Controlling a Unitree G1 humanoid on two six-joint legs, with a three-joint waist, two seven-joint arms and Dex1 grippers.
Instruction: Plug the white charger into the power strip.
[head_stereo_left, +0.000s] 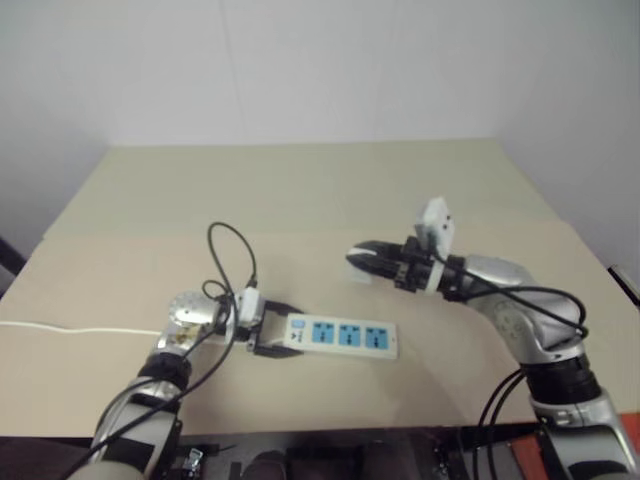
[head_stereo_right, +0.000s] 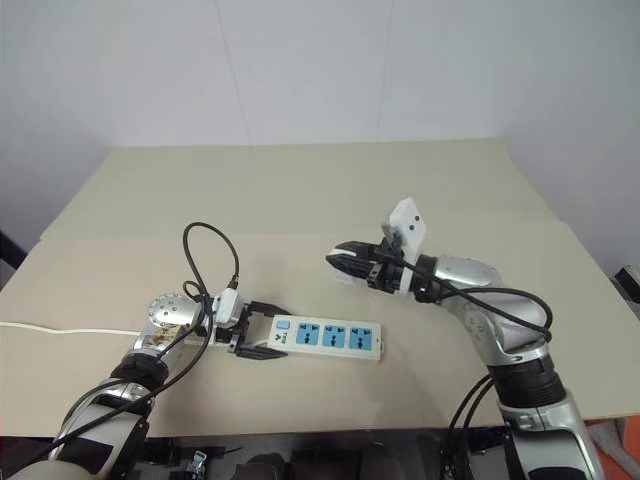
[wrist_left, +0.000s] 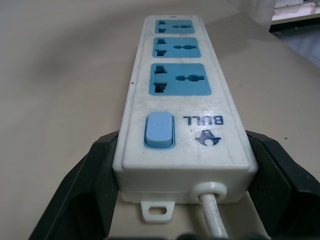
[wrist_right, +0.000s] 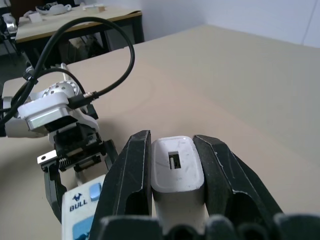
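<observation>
**A:** Start on your left. What are you holding, and how will it behave?

**B:** Your left hand (head_stereo_right: 252, 338) is clamped across the switch end of the power strip (head_stereo_right: 325, 338), one black finger on each long side, just where its thin white cord (head_stereo_left: 80, 330) leaves and runs off toward the left edge of the worktop (head_stereo_left: 300, 200). The strip lies flat with its three blue socket faces up. I judge it light, rigid and smooth-sided, so it would likely skate on the worktop if you let go; that end grip steadies it and leaves all three sockets clear from above.

**A:** And on the right?

**B:** Your right hand (head_stereo_left: 362, 262) hangs above the worktop, beyond the strip's far end and apart from it, pointing roughly level toward your left. Its fingers are closed on the white charger (wrist_right: 176, 170), pinching the two broad flanks with the small port end showing between the tips. The charger looks hard, glossy and very light, so I'd expect it to twist or slide in the pinch if the prongs meet the socket off-square. I can't see the prongs, so I can't tell which way they face.

**A:** Room to move?

**B:** Plenty. The worktop beyond and to the right of the strip is bare. The near edge is close behind the strip, and the black cable (head_stereo_right: 205, 255) looping over your left wrist is the one thing to avoid.
</observation>
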